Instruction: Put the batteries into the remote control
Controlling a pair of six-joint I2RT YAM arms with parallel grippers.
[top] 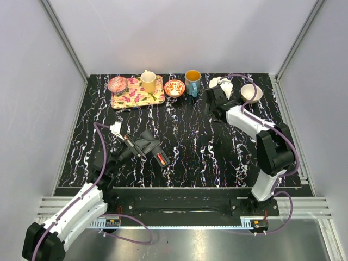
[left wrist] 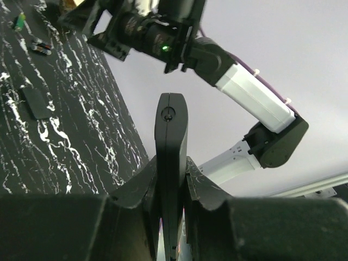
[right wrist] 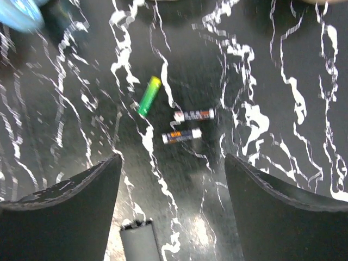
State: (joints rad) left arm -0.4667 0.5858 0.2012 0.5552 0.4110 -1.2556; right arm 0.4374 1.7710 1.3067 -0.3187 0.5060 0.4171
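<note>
Remote control [left wrist: 171, 130] sits edgewise, clamped in left pincer [left wrist: 172, 187] — right pincer [right wrist: 173, 160] gapes above three batteries [right wrist: 181, 136].

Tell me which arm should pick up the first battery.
Right. The right claw hangs open over the loose batteries on the table; the left claw is busy, shut on the remote control.

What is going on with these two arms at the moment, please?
The left gripper is shut on the remote control, holding it edge-on. The right gripper hangs open above three loose batteries lying on the table: a green battery and two dark batteries. None is picked up yet.
</note>
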